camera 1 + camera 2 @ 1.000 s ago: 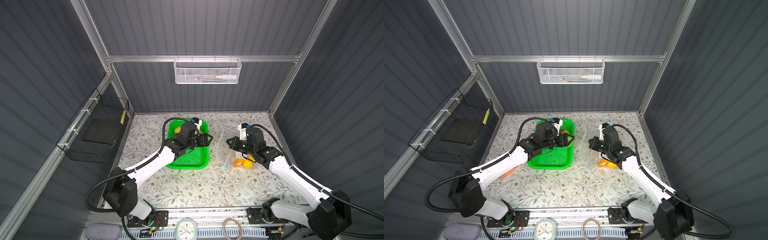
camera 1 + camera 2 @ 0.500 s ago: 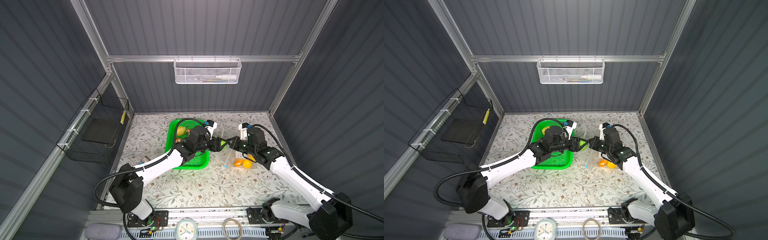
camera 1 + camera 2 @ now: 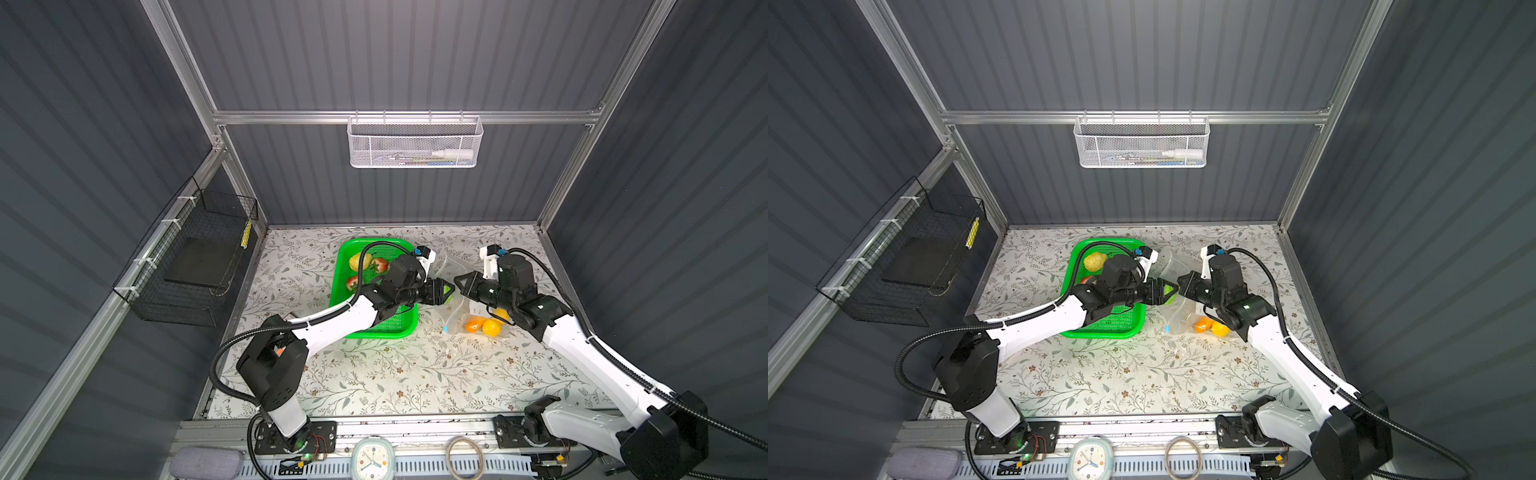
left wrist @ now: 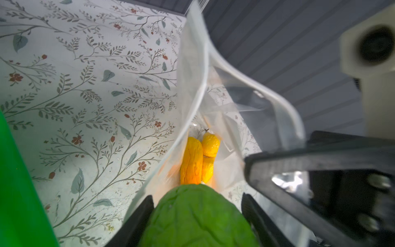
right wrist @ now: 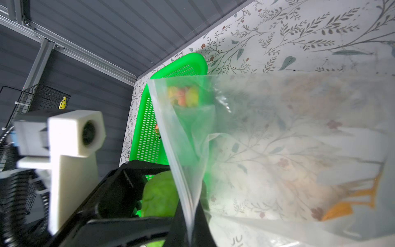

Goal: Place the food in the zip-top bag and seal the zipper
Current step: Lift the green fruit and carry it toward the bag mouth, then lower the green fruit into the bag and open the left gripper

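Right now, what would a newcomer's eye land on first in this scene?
At the centre, the left gripper holds a green leafy ball at the mouth of the zip-top bag, whose edge the right gripper pinches. Yellow and orange fruits already lie inside; the bright green basket sits to its left.

A white tabletop covering (image 3: 395,374) is printed with grey-green leafy sprigs and small red-brown flowers. On it, a bright green perforated plastic basket (image 3: 374,328) is seen in both top views. At its twelve o'clock end a yellow round toy fruit (image 3: 359,261) and red toy strawberries (image 3: 379,264) are shown. At three o'clock of the basket, a clear, colourless crinkly plastic zip-top bag (image 3: 457,316) is seen, with a light-blue slider tab (image 3: 445,329). Orange and yellow toy fruits (image 3: 484,326) show through it. A wrinkled light-green leafy toy ball (image 4: 198,216) is seen at the bag's nine o'clock edge. The ribbed walls (image 3: 415,62) are dark grey.
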{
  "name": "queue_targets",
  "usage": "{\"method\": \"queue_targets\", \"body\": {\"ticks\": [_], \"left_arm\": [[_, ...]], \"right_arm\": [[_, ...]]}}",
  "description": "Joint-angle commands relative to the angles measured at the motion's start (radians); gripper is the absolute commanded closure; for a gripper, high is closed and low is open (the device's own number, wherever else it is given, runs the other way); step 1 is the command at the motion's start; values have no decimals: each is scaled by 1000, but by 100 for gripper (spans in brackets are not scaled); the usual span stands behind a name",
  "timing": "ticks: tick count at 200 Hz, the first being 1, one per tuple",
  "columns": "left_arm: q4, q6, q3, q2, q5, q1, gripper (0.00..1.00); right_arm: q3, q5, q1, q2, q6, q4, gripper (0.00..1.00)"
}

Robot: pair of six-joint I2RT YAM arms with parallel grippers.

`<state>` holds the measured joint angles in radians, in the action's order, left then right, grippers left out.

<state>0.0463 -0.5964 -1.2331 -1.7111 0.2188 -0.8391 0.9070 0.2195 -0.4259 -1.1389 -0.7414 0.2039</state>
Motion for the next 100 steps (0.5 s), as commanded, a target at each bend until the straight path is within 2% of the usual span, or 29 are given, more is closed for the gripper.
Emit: {"method": "queue_targets", "body": {"ticks": [1, 54, 100], "left_arm": [[-132, 0, -61, -43, -38, -7, 38], [-243, 14, -129, -89, -94, -9, 33], [-271, 17, -150, -95, -101, -10, 20]], "right_arm": [[32, -3, 2, 12, 1, 1, 100], [36, -3, 3, 12, 5, 8, 100], [32, -9, 2, 4, 8, 15, 100]]}}
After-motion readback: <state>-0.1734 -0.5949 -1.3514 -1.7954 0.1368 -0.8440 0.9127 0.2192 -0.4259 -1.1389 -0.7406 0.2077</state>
